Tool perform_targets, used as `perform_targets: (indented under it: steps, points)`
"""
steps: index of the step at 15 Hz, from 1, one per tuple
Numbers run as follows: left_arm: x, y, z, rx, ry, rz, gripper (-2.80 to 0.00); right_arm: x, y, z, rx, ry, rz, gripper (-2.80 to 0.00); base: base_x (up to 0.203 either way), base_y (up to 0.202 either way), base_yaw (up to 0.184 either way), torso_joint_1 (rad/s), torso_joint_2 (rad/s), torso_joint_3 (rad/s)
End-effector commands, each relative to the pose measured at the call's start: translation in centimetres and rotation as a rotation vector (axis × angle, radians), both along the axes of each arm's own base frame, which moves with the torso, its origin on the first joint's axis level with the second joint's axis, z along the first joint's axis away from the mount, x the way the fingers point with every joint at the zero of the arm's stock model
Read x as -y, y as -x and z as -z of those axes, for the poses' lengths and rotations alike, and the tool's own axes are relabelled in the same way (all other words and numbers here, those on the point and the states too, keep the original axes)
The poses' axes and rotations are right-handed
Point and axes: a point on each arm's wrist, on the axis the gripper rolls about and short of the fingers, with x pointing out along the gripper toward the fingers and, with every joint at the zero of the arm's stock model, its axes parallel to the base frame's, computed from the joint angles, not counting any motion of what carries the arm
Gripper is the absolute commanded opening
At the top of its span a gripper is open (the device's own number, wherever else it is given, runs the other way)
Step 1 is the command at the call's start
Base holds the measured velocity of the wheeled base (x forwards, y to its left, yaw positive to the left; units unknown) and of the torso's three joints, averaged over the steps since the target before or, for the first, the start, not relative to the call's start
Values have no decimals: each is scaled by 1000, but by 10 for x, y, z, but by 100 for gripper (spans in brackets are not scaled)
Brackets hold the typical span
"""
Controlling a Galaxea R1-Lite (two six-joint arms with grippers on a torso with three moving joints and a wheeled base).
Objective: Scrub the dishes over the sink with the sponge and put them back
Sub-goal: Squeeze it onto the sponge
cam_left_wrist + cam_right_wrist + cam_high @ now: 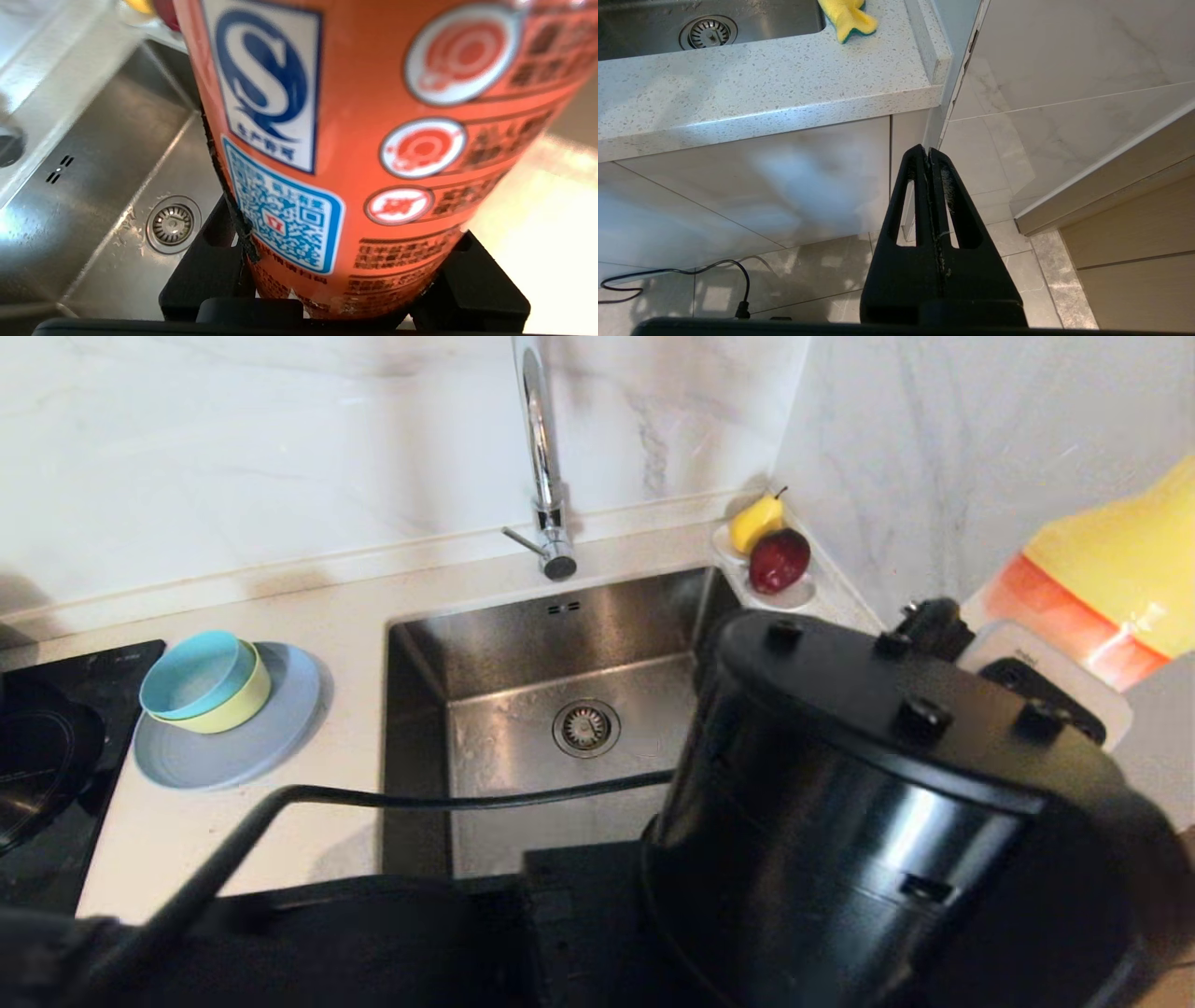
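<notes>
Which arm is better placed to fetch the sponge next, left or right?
Probably right. The left gripper has its jaws shut on the detergent bottle beside the sink; the right gripper hangs empty in front of the counter where the sponge lies.

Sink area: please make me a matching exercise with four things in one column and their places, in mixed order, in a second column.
Things:
1. teal-blue bowl
2. sponge
3. detergent bottle
4. red apple

Places:
A. in the small white dish at the corner, beside a yellow pear
B. between the fingers of the left pincer
C. nested in the pale yellow bowl on the grey-blue plate
D. on the counter by the rim of the sink

Pairs: 1-C, 2-D, 3-B, 4-A
</notes>
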Motion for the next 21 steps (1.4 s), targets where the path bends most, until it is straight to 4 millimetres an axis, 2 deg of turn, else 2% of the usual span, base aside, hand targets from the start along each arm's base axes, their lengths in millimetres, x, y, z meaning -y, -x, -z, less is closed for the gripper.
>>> perform_targets:
  steps: [1,4,8,14,19,21]
  points:
    - [17,-6,30,-9,-92,-1,-280,0,0,0,0,0,0,-280,0,0,0,0,0,0]
    - [27,-10,49,-18,-183,2,-280,0,0,0,0,0,0,-280,0,0,0,0,0,0]
    - [35,-18,58,-48,-273,-9,-280,0,0,0,0,0,0,-280,0,0,0,0,0,0]
    - [31,-18,64,-81,-388,-8,-280,0,0,0,0,0,0,-280,0,0,0,0,0,0]
    - [23,-17,81,-96,-485,-24,-280,0,0,0,0,0,0,-280,0,0,0,0,0,0]
    - [22,-17,94,-106,-528,-23,-280,0,0,0,-2,0,0,-280,0,0,0,0,0,0]
